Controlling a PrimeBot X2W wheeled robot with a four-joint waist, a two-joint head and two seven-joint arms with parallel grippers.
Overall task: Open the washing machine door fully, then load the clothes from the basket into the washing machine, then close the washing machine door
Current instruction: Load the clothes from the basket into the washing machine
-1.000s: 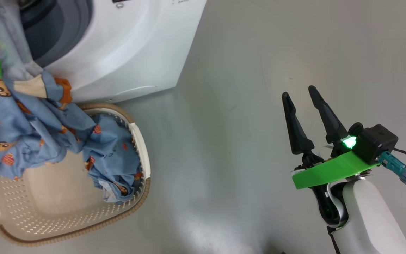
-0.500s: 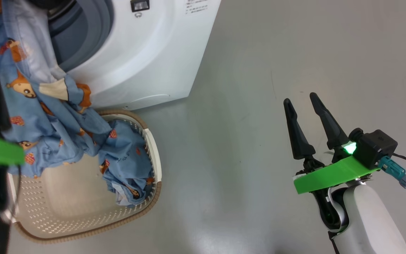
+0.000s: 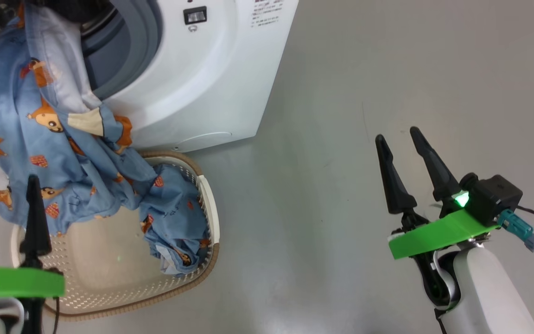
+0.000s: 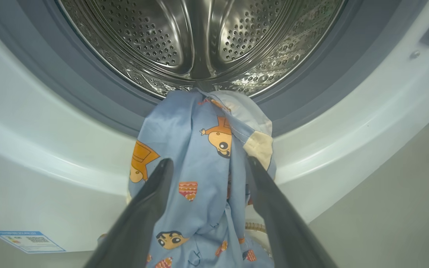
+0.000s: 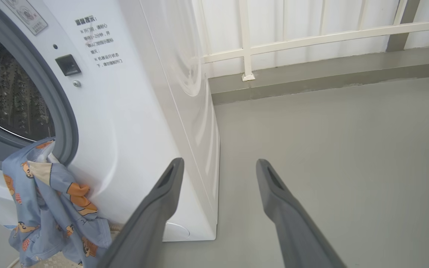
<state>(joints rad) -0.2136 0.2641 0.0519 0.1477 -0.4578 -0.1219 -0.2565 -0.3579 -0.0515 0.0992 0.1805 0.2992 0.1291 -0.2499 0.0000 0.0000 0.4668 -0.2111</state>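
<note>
The clothes (image 3: 63, 148) hung from the mouth of the washing machine (image 3: 211, 83) down into the basket (image 3: 209, 204), just ahead of the left pincer (image 3: 11, 182), fingers apart and empty, while the right pincer (image 3: 397, 134), also spread, hovered well away above the floor (image 3: 318, 139).

Drum mouth: we find the drum (image 4: 199, 44) open above; the clothes (image 4: 199, 178) drape over its lower lip.
Basket: the basket (image 3: 104, 278) lies half bare, with clothes heaped at its right.
Floor: the floor (image 3: 322, 139) lies open right of the washing machine (image 3: 211, 93).
</note>
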